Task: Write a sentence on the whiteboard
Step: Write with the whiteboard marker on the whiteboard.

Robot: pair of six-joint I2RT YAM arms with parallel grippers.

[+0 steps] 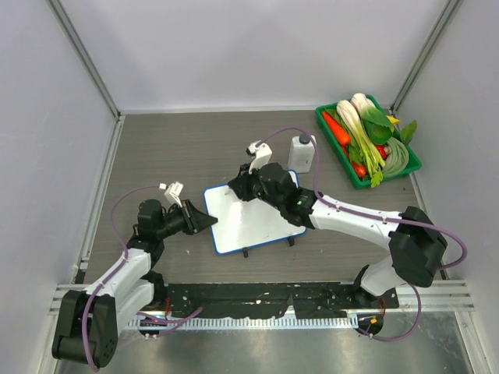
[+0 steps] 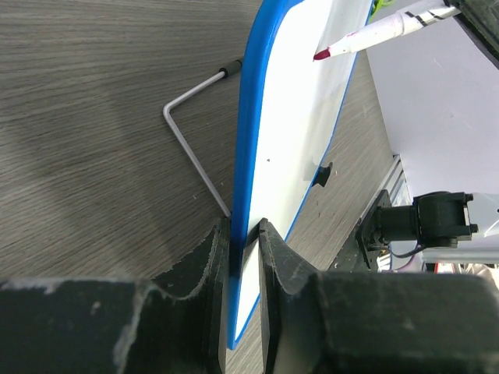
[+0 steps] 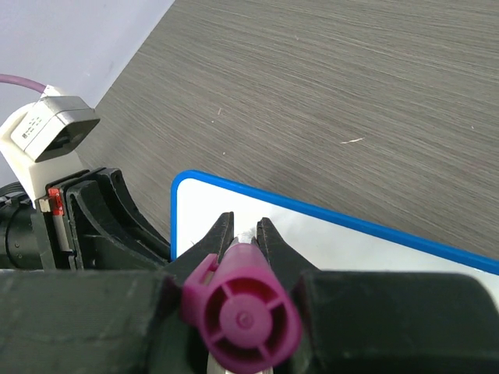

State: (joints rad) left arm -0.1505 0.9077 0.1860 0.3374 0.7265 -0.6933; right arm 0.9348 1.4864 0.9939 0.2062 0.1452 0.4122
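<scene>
**Edges and room.** The whiteboard point(image 1: 257, 222) stands mid-table point(image 1: 171, 148), its face turned up toward the top camera. Your left gripper point(image 1: 209, 224) meets its left rim. Your right gripper point(image 1: 236, 188) sits over its far left corner. Bare tabletop runs from the board's far edge to the back wall and out to the left wall. On the right, a white bottle point(image 1: 302, 153) stands just beyond the far right corner. A green tray point(image 1: 335, 149) of vegetables fills the far right corner of the table, well apart from the board.

**Count.**
- One whiteboard, with two black feet point(image 1: 245, 252) on its near edge and one bent wire stand point(image 2: 191, 144) behind it.
- One marker point(image 2: 382, 29).
- One bottle.
- One tray.

**Grippers.**
- Left: the wrist view shows the jaws nearly closed, pinching the board's blue rim between the fingers point(image 2: 214, 265).
- Right: the jaws are narrow and clamp the marker barrel, with the magenta end toward the wrist camera.

The magenta tip points at the board's white face. You cannot tell whether it touches.
</scene>
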